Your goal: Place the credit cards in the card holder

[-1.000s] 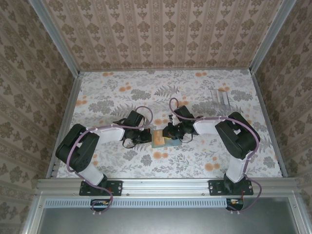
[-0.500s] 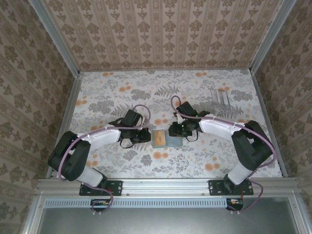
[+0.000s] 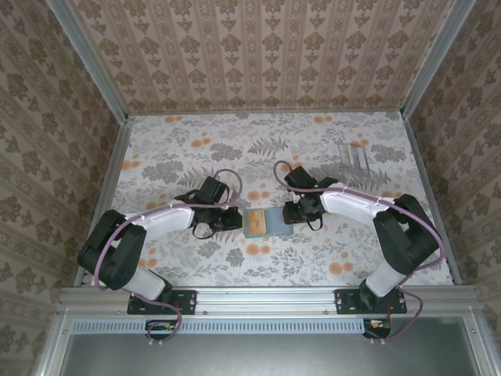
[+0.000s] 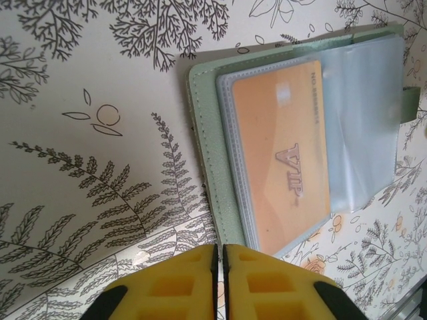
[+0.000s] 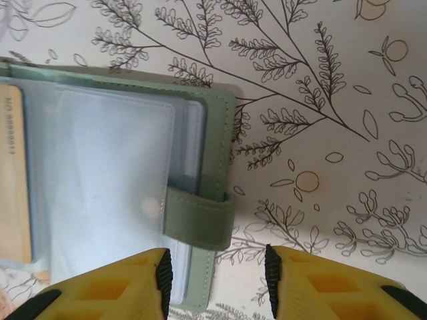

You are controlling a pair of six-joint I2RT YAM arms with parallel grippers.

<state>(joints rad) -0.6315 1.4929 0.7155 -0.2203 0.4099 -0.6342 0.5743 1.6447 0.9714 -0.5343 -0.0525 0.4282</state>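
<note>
Top view: card holder (image 3: 257,223) lies open on floral worktop (image 3: 196,149) between both grippers. Grey credit cards (image 3: 354,157) far right, too small for detail.
Left wrist view: orange VIP card (image 4: 283,153) in clear sleeve. Left gripper (image 4: 219,267) nearly closed, empty.
Right wrist view: snap strap (image 5: 200,217). Right gripper (image 5: 215,280) parted, empty. Holder's left part cut off.

Lab test cell; aluminium frame (image 3: 266,297), wallpapered walls (image 3: 266,55)
</note>
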